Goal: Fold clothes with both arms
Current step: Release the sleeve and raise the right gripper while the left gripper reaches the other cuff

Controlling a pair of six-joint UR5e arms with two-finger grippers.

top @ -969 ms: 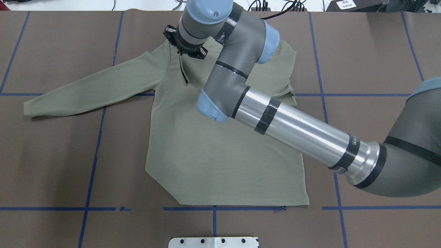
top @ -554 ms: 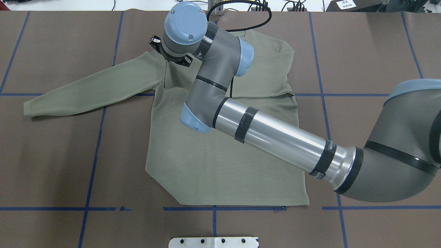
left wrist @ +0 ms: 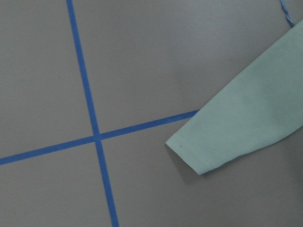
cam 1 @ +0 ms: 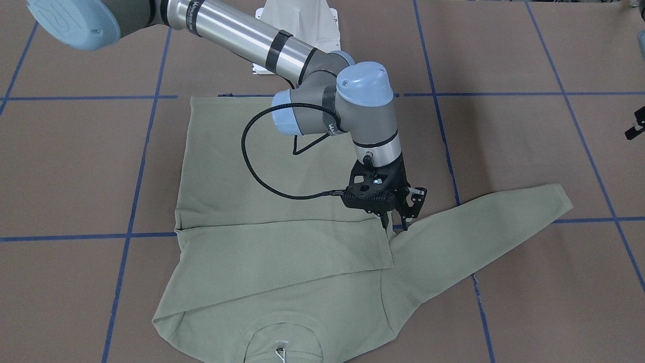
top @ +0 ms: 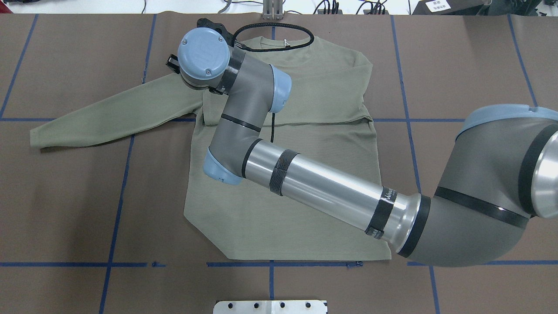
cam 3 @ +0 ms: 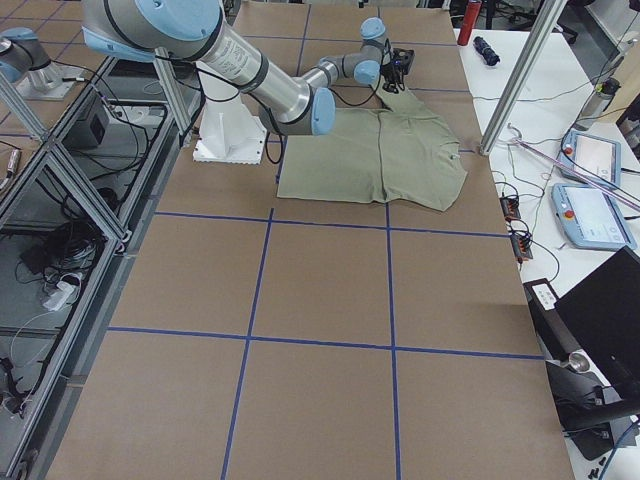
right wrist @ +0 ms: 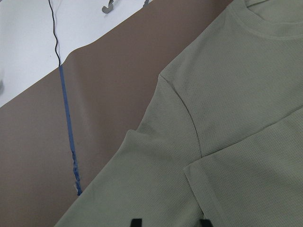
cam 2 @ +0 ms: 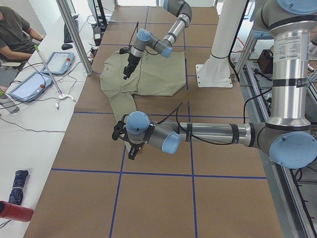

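Nearest the operators' edge of the desk (cam 1: 529,60) lies the collar (cam 1: 282,335) of the sage shirt (cam 1: 252,176), which is spread flat mid-desk with its hem (cam 1: 227,100) toward the robot's edge. Just past the collar, one sleeve (cam 1: 282,252) is already laid across the chest, so I'd say the first sleeve fold is done. The right claw (cam 1: 395,224) hangs at that sleeve's end, beside the armpit, with its fingers parted and nothing between them. The other sleeve (cam 1: 494,227) stretches toward the desk's end on the robot's left. Its cuff (left wrist: 199,151) sits under the left claw (cam 2: 130,151), and that claw is wide open. The next move looks to be the left claw pinching the cuff and carrying it across the body. The right arm would first need to get clear.
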